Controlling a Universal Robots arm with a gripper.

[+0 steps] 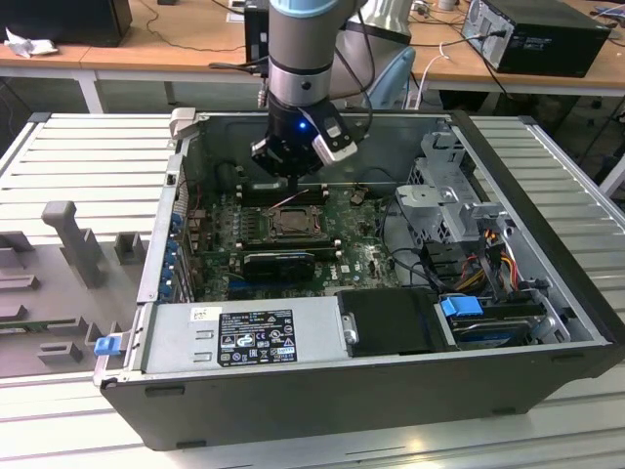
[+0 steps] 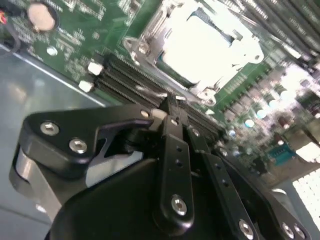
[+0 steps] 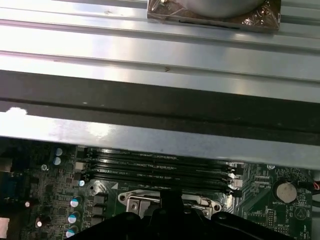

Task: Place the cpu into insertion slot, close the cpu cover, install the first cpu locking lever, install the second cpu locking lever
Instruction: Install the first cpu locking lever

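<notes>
The cpu (image 2: 205,42) lies flat in the insertion slot (image 1: 292,222), near the middle of the green motherboard (image 1: 366,254) inside the open computer case (image 1: 322,386). In the second wrist view it shows pale and glaring, framed by the silvery cpu cover (image 2: 150,37). The gripper (image 2: 170,107) hangs just above the far side of the slot, its jaws drawn together with nothing between them; whether the tips touch the socket I cannot tell.

Just beyond the slot runs a row of long black memory slots (image 3: 155,170), and another dark row (image 1: 280,262) lies on its near side. A round coin battery (image 3: 285,190) sits on the board not far from the memory slots.

On the exterior view's right of the board stand a grey metal drive cage (image 1: 451,200), a bundle of coloured cables (image 1: 488,256) and a blue latch (image 1: 461,306). Along the case's near edge lies the silvery power supply (image 1: 244,337) with its label, and a blue clip (image 1: 107,343) sticks out at its left corner.

The case rests on a desk (image 1: 88,156) of ribbed aluminium slats. To the exterior view's left lie grey moulded fixtures (image 1: 73,244). Farther back stands a wooden bench (image 1: 176,39) with cables, and a black computer tower (image 1: 547,34) lies at the far right.
</notes>
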